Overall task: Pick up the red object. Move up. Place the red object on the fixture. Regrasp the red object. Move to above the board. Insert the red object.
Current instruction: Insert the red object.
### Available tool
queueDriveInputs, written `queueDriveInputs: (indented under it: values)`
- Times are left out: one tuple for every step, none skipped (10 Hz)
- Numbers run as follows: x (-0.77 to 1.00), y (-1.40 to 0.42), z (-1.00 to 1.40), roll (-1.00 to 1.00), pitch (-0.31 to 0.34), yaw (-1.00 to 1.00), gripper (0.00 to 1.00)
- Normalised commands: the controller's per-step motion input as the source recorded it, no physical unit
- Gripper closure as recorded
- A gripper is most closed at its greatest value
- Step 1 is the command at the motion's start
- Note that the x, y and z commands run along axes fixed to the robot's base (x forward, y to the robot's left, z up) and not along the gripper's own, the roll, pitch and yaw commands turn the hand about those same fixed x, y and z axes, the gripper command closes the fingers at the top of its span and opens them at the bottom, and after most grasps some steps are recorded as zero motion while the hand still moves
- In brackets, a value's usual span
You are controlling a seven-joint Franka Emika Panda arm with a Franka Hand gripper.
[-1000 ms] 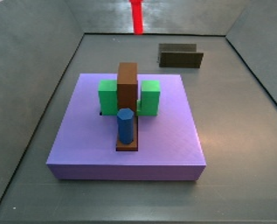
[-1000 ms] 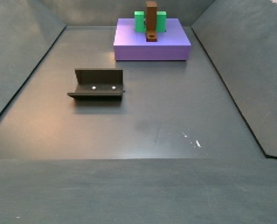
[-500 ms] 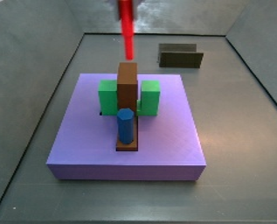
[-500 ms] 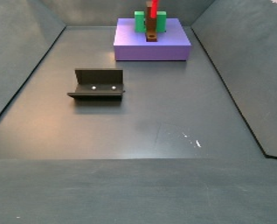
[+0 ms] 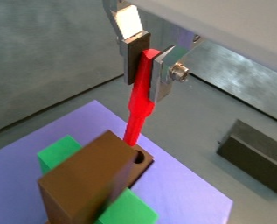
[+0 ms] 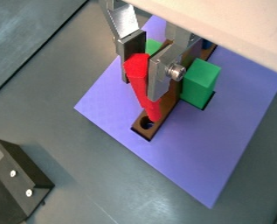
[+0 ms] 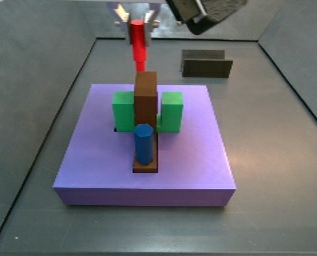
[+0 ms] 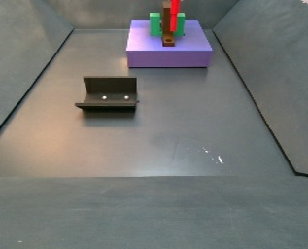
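The grey desk (image 8: 156,136) spreads out far below the claw, and on it, straight beneath the claw, lies the lavender board (image 7: 147,160), seen also in a wrist view (image 6: 239,166) and in a side view (image 8: 169,53). On the board stand 2 green blocks (image 7: 123,110) flanking a brown upright bar (image 7: 146,98), which rises beside the spot under the claw; in a wrist view the low brown base beside it shows a small dark hole (image 5: 138,160). The fixture (image 8: 108,94) sits on the desk well apart from the claw and the board, visible in both side views (image 7: 208,65). A short blue peg (image 7: 143,142) stands on the board, low down and nearer the camera than the bar. The claw (image 5: 144,59) hangs above the board, its 2 silver fingers (image 5: 171,70) clamped on the upper end of the red object (image 5: 138,101). The red object hangs upright from the claw, its lower tip below the bar's top, over the low brown base near the hole; contact cannot be told.
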Motion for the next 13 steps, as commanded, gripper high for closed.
queueDriveInputs:
  values:
    - [0.39,-0.03,-0.29,0.29,0.206,-0.15,1.0]
    - [0.52,0.0,-0.21,0.3,0.233,-0.16,1.0]
    - [0.48,0.0,-0.2,0.42,0.271,-0.09,1.0]
    - [0.31,0.0,-0.12,0.45,0.274,-0.09,1.0]
    - [0.02,0.02,-0.12,0.39,0.261,-0.17,1.0]
    - [0.0,0.02,-0.09,0.3,0.201,-0.18,1.0]
    - [0.0,0.06,-0.1,0.31,0.184,-0.16,1.0]
    - [-0.13,0.09,-0.06,0.27,0.161,-0.16,1.0]
    - [-0.01,0.0,0.0,0.08,0.074,-0.18,1.0]
    - [0.03,-0.02,0.0,0.0,0.014,-0.13,1.0]
    - [0.25,-0.05,-0.11,0.01,0.031,-0.07,1.0]
    - [0.43,-0.05,-0.17,0.02,0.06,-0.06,1.0]
    - [0.42,-0.03,-0.22,0.04,0.066,-0.07,1.0]
